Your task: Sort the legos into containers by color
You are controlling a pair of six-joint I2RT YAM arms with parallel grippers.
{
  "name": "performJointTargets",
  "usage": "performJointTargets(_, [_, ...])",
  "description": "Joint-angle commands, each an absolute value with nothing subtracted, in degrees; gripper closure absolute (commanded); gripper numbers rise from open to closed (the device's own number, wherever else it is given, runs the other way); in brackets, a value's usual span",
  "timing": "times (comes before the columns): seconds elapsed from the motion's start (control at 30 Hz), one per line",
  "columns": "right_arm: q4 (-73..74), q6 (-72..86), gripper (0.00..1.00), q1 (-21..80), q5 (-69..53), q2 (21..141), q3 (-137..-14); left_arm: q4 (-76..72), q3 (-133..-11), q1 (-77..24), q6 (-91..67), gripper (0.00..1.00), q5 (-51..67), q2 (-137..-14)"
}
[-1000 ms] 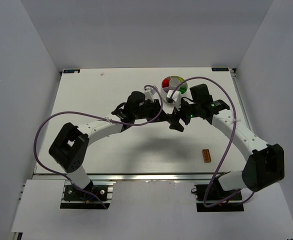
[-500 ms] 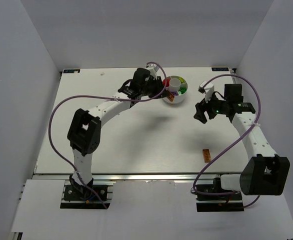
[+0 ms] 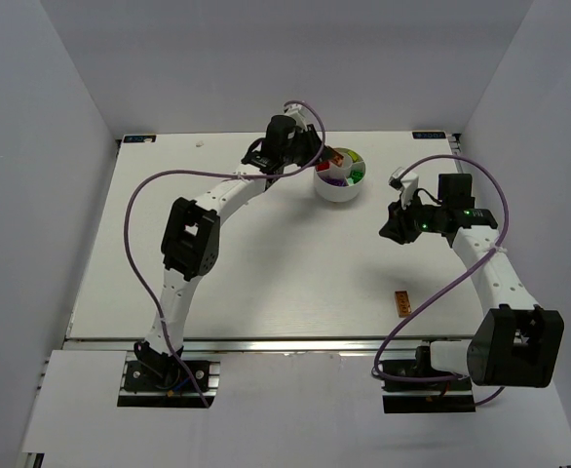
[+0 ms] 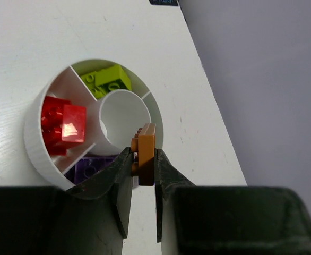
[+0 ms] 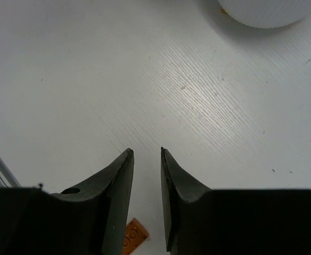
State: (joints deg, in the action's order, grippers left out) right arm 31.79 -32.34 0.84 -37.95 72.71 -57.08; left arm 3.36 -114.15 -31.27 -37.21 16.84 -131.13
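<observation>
My left gripper point(image 4: 143, 152) is shut on an orange lego point(image 4: 146, 139), held on edge above the near rim of the round white dish point(image 4: 33, 143). The containers hold red legos point(image 4: 65, 125), a yellow-green lego point(image 4: 110, 79) and purple legos point(image 4: 89, 167); the centre well point(image 4: 124, 114) looks bare. From above, the left gripper point(image 3: 308, 159) hangs at the dish's point(image 3: 336, 193) left edge. My right gripper point(image 3: 395, 230) hovers right of the dish over bare table, jaws narrowly open and holding nothing point(image 5: 146, 152). A second orange lego point(image 3: 401, 303) lies flat near the front edge, also visible under the right fingers point(image 5: 133, 236).
Green legos point(image 3: 357, 174) fill the dish's right side. The dish's ribbed outer wall point(image 5: 261, 13) shows at the top of the right wrist view. White walls enclose the table on three sides. Purple cables loop off both arms.
The left arm has stretched further back, carrying the orange lego to the dish's left rim. The right arm has pulled away from the dish to the right, its jaws narrowing.
</observation>
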Motion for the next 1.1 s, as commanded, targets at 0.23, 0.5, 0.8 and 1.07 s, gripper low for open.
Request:
performJointTargets(0.23, [30.06, -30.06, 0.64, 0.62, -40.34, 71.10, -56.34, 1.49, -120.06, -30.94, -38.94, 0.98, 13.10, -134.03])
performJointTargets(0.5, [30.15, -29.80, 0.58, 0.62, -40.08, 70.05, -55.11, 1.67, -120.41, -30.94, -39.81, 0.72, 12.22, -134.73])
performJointTargets(0.8, [30.67, -29.62, 0.56, 0.62, -39.64, 69.78, -55.28, 3.86, -123.39, -31.55, -39.64, 0.69, 12.66, -137.19])
performJointTargets(1.07, [31.11, -29.44, 0.54, 0.70, -39.29, 69.43, -55.55, 5.44, -125.24, -32.43, -39.03, 0.56, 11.69, -139.21])
